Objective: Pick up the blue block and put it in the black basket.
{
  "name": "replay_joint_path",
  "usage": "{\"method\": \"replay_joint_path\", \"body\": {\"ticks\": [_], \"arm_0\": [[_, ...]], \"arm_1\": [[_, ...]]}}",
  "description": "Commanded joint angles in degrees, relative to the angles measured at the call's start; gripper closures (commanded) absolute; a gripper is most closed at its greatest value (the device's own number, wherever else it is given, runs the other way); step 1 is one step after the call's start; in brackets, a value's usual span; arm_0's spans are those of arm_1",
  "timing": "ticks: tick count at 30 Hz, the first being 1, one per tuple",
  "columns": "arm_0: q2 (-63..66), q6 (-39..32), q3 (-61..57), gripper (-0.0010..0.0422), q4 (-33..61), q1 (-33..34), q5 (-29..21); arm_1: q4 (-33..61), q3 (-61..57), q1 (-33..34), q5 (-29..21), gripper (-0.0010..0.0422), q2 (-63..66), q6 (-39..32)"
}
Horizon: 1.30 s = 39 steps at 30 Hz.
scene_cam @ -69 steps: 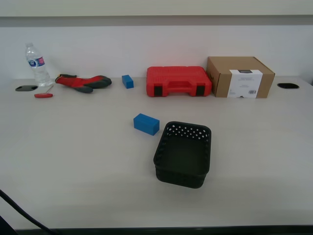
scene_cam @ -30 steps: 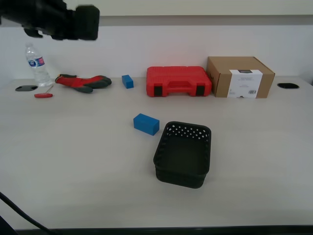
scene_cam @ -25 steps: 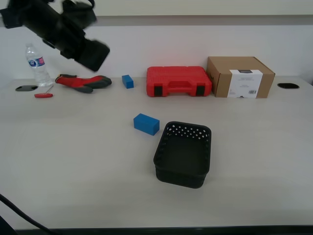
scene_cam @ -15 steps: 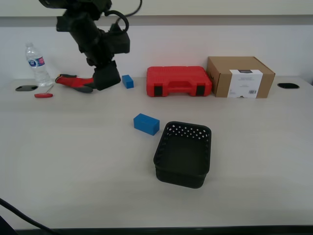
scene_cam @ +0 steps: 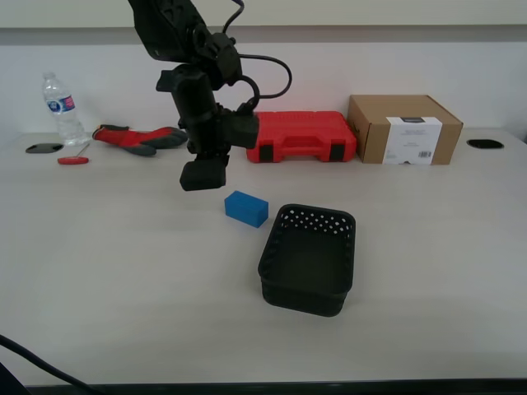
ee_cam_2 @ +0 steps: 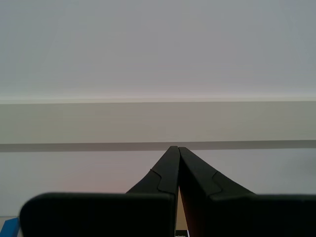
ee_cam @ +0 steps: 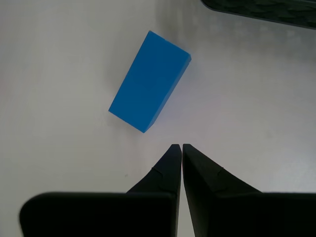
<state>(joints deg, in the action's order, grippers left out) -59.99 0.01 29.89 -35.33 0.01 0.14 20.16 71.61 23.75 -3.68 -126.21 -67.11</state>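
The blue block [scene_cam: 246, 208] lies on the table just beyond the black basket [scene_cam: 301, 301], toward the exterior view's left of it. My first gripper [scene_cam: 202, 178] hangs shut and empty above the table, just to the exterior view's left of the block. In the first wrist view the fingertips [ee_cam: 177, 146] meet in a closed point a short way from the block [ee_cam: 149, 81], and the basket's rim [ee_cam: 266, 10] shows at the frame's edge. My second gripper [ee_cam_2: 174, 147] is shut and empty, facing a wall; it does not show in the exterior view.
A red tool case [scene_cam: 300, 136] and a cardboard box [scene_cam: 403, 129] stand at the back. A water bottle [scene_cam: 62, 107], red gloves [scene_cam: 136, 137] and a small red tool [scene_cam: 72, 160] lie at the back left. The smaller blue block is hidden behind the arm.
The first arm came in from the exterior view's upper left, swung right and down, and now hangs beside the blue block. Block and basket have not moved.
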Motion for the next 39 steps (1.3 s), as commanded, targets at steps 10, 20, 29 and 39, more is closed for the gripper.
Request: {"method": "replay_joint_path", "body": {"ticks": [10,20,29,39], "arm_0": [[0.0,0.0,0.1,0.0413,-0.2,0.0,0.0],[0.0,0.0,0.1,0.0413,-0.2,0.0,0.0],[0.0,0.0,0.1,0.0413,-0.2,0.0,0.0],[0.0,0.0,0.1,0.0413,0.0,0.0,0.0]], "arm_1": [[0.1,1.5,3.0,-1.4,0.0412,-2.0,5.2],[3.8,9.4,6.0,-0.1,0.0367,-8.8,11.9],[7.9,17.5,6.3,3.6,0.0081,-14.1,3.8],[4.5,19.4,6.2,0.9,0.0171,-20.0,-1.5]]}}
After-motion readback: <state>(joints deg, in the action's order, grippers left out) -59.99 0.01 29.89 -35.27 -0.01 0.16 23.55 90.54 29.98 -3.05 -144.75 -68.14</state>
